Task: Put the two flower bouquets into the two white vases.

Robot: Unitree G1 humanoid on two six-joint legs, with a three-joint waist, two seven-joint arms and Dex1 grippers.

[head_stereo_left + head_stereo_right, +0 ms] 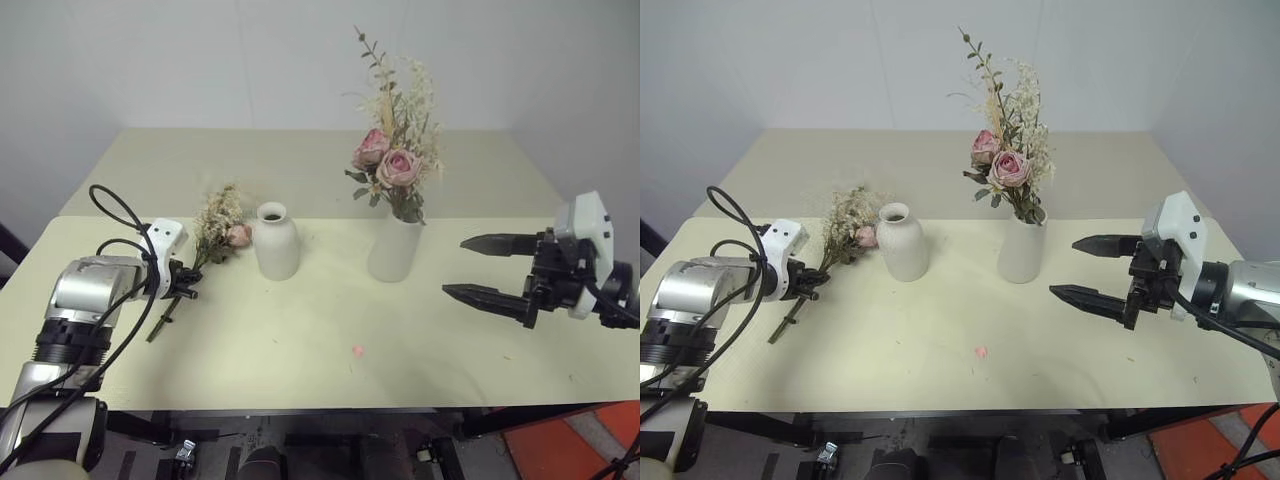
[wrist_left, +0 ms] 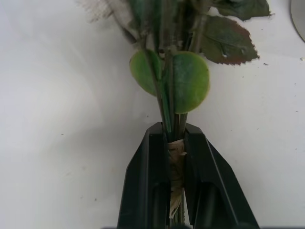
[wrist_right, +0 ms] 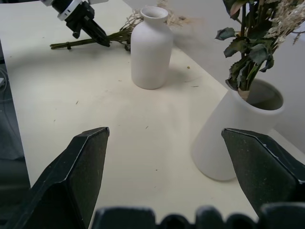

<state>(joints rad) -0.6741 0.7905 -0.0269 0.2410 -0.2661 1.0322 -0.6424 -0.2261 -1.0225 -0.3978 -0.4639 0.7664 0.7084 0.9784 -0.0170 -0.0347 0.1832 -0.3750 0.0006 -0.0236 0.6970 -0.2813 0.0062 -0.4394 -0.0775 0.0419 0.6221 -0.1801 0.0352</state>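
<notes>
free: bare table [image 1: 300,350] in front | blocked: 2 vases [image 1: 277,241] (tall bouquet [image 1: 395,150] overhangs 1)

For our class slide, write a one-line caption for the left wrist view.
Left gripper shut on the tied stems of the lying bouquet.

The left arm [image 1: 85,300] is a stack of brushed silver and black cylindrical segments, with ribbed black rings at the joints. Black cables [image 1: 115,215] loop loosely from it toward a white, rounded wrist housing [image 1: 165,240] with small dark holes. The left gripper [image 1: 185,285] has two long black fingers. The right arm [image 1: 1245,290] is silver and black too, with a black cable along it and a white, angular wrist housing [image 1: 590,235]. The right gripper [image 1: 480,268] carries two long, tapered black fingers [image 1: 490,300] with blunt tips.
</notes>
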